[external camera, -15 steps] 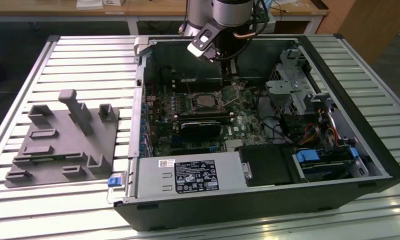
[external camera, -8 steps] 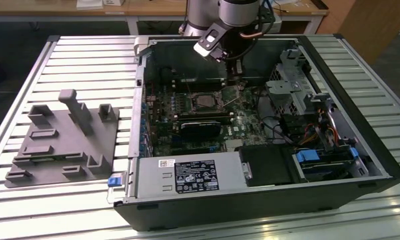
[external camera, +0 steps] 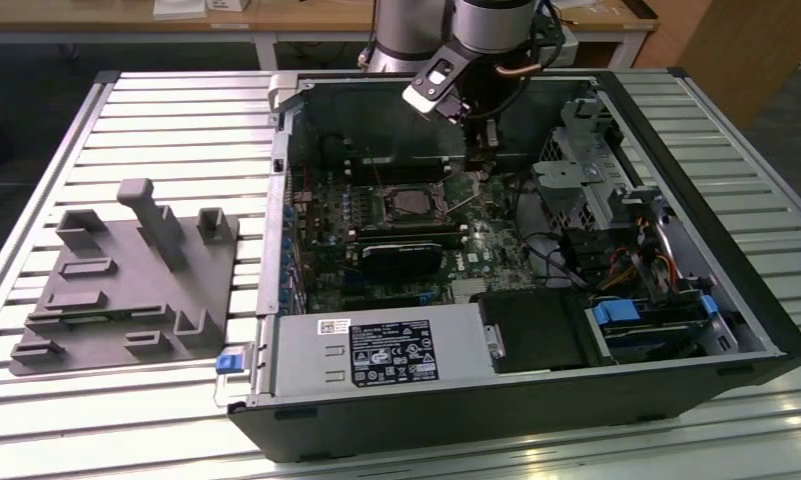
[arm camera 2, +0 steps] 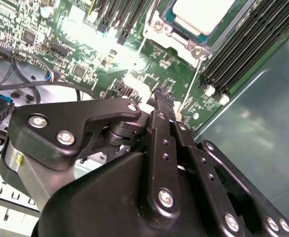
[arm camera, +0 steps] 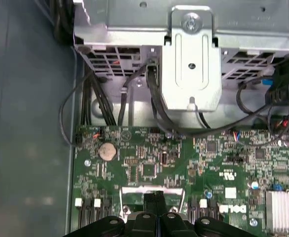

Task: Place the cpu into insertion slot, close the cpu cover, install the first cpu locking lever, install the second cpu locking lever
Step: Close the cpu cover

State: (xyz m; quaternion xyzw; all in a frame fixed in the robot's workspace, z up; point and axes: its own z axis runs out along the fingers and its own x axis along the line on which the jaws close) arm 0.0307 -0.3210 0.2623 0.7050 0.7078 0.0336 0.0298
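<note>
The cpu lies with its silvery top up in the insertion slot on the green board. The silver cpu cover lies flat around it. A thin metal locking lever slants from the socket corner toward my fingertips. In the exterior view my gripper reaches down inside the case, just to the right of the socket. In both wrist views its black fingers are pressed together, and the gripper hangs low over the board with the lever close beside its tip.
The open computer case stands on a slatted metal table. A grey fixture block sits on the exterior view's left. A power supply, a metal drive cage with black cables, and memory slots crowd the socket.
</note>
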